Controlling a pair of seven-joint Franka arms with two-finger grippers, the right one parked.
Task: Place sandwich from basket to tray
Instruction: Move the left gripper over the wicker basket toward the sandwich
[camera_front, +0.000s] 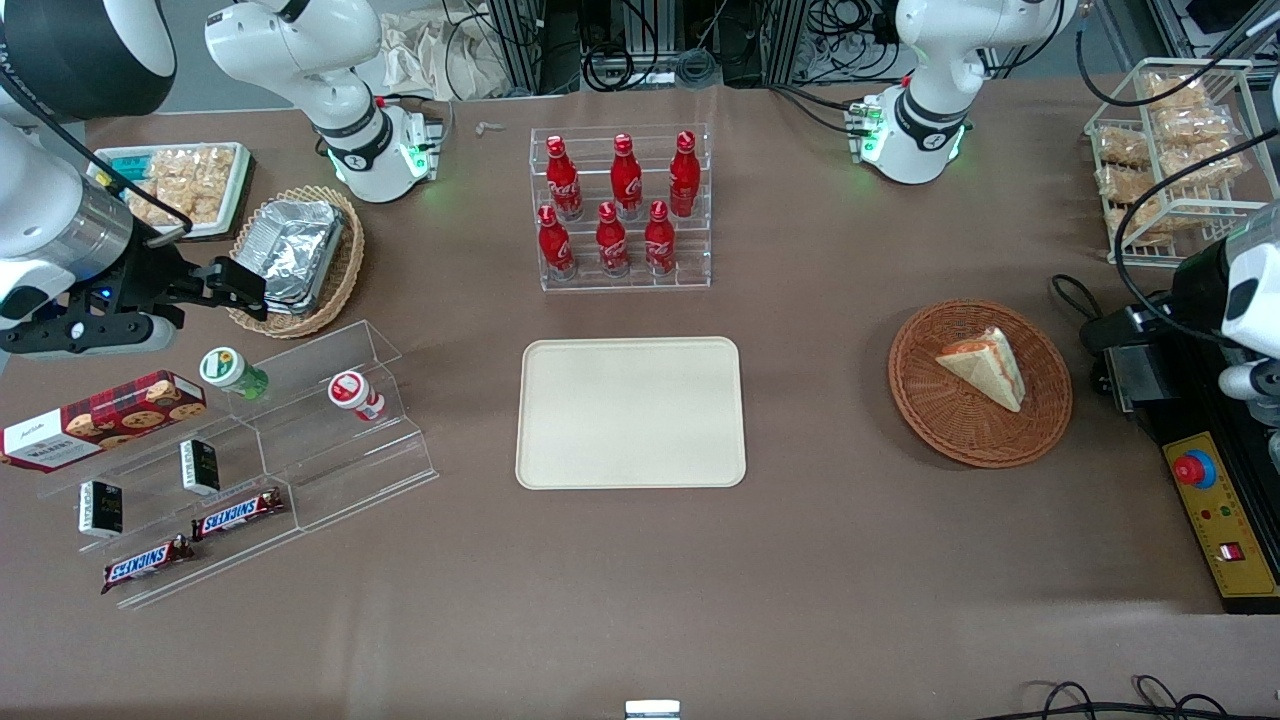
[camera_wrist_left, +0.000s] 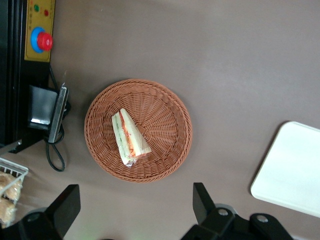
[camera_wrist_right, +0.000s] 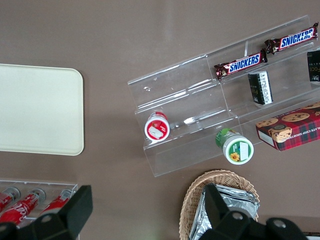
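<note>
Evidently at the reach step, the claw (camera_wrist_left: 135, 210) hangs wide open and empty above the basket (camera_wrist_left: 165, 105), needing to drop onto the sandwich (camera_wrist_left: 129, 137).

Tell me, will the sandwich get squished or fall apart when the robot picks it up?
Probably a bit squishy: the sandwich is soft pale bread with thin filling layers, so a hard pinch could dent it. It seems wrapped in clear film, which may hold it together but feel slippery. It looks light, standing on its edge in the basket. The open end effector hovers above.
</note>
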